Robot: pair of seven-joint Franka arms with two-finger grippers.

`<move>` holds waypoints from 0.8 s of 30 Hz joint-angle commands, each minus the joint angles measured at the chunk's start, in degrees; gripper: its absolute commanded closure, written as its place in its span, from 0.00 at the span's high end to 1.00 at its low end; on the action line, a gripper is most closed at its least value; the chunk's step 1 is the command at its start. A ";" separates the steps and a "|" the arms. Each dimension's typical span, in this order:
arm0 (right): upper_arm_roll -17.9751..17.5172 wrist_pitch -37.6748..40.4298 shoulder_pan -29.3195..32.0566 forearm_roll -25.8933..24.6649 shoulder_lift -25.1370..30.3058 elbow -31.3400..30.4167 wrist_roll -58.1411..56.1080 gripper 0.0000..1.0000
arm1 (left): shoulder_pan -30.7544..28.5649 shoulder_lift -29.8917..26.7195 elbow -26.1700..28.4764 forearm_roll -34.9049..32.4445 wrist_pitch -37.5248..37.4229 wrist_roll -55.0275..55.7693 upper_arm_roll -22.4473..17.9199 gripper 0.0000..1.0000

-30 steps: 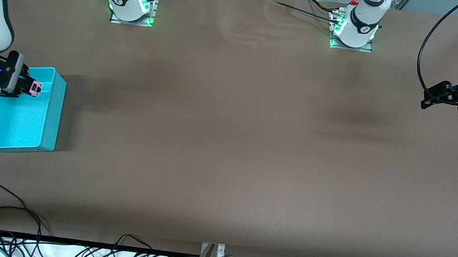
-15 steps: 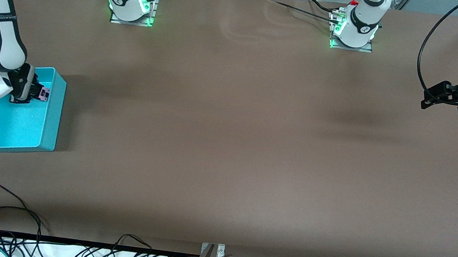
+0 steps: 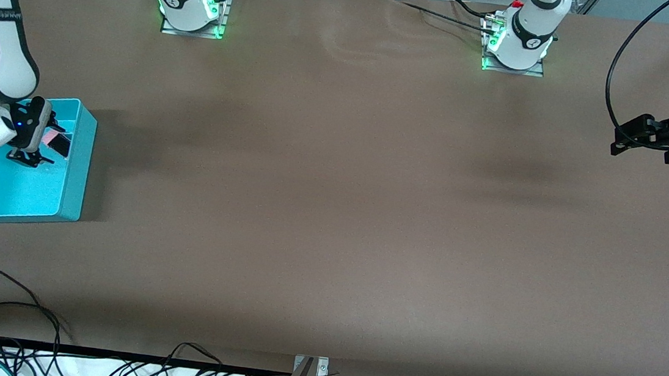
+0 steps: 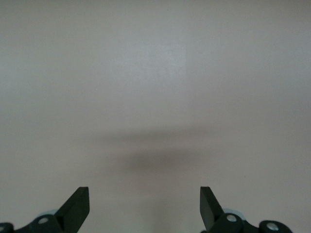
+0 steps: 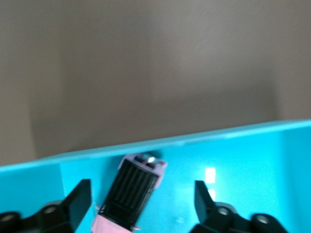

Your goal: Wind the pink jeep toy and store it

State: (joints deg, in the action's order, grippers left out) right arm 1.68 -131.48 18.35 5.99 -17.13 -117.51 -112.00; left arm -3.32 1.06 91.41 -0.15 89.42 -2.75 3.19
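Turquoise bin (image 3: pixel 75 169): right hand (image 3: pixel 44 146) now open, pink jeep toy (image 3: pixel 58 141) released.

Pink jeep toy (image 5: pixel 130 194) (black ribbed roof), turquoise bin (image 3: pixel 73 187).

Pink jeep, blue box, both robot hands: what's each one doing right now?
pink jeep toy: released, inside the bin against its wall.
turquoise bin: open-topped, holding the jeep.
right gripper: open, over the bin.
left gripper: open, empty, waiting over bare table.
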 commanded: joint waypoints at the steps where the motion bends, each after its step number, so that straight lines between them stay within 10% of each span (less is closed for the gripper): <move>1: -3.61 4.64 1.08 0.43 8.33 -1.23 6.69 1.00 | 0.07 -0.09 -1.33 0.06 -1.44 0.29 -0.03 1.00; 24: -10.03 27.31 -6.74 -6.60 20.64 16.78 56.16 1.00 | -0.02 -0.09 -1.33 0.06 -1.44 0.29 -0.03 1.00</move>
State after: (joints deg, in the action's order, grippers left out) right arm -8.51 -109.31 14.46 3.02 3.55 -106.77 -65.53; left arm -3.32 1.06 91.28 -0.15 89.29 -2.75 3.17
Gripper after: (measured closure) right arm 0.000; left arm 0.000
